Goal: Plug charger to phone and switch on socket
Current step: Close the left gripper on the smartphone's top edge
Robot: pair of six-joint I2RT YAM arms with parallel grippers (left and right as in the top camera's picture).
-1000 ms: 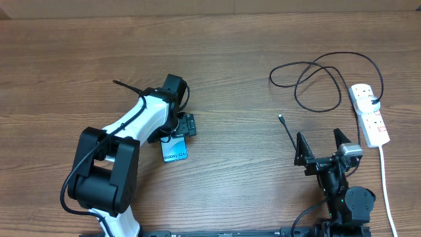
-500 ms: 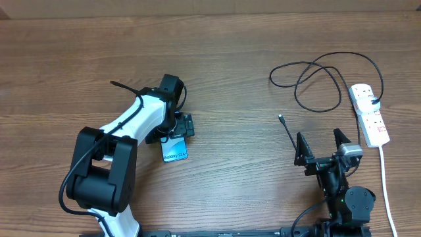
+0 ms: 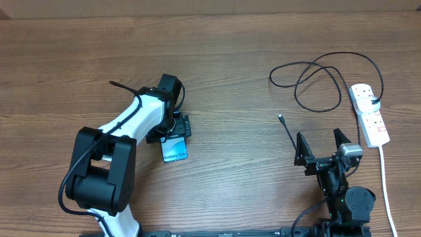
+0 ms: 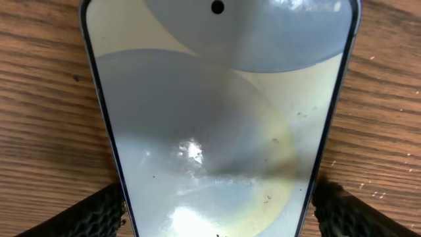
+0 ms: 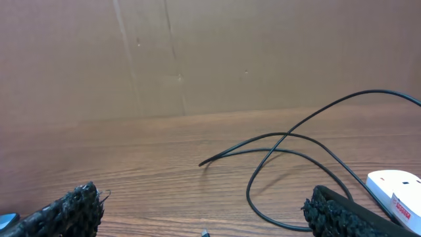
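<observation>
The phone [image 3: 175,151] lies flat left of centre, lit screen up, "Galaxy" text at its near end. It fills the left wrist view [image 4: 217,131]. My left gripper [image 3: 176,128] is open over its far part, one finger close beside each long edge [image 4: 217,214]. The charger [image 3: 322,79] lies in loose loops at the right, its connector tip [image 3: 281,118] free on the table and its white plug [image 3: 373,100] in the socket [image 3: 370,118]. My right gripper [image 3: 322,146] is open and empty, just near of the tip, with the cable [image 5: 289,141] ahead of it [image 5: 204,214].
The socket's thick white cord [image 3: 385,187] runs down the right edge toward the front. The socket's end shows at the right of the right wrist view [image 5: 395,191]. A brown cardboard wall [image 5: 210,52] closes off the far side of the wooden table [image 3: 237,184].
My left gripper has shifted slightly left over the phone. The phone, cable and right arm have not moved.
</observation>
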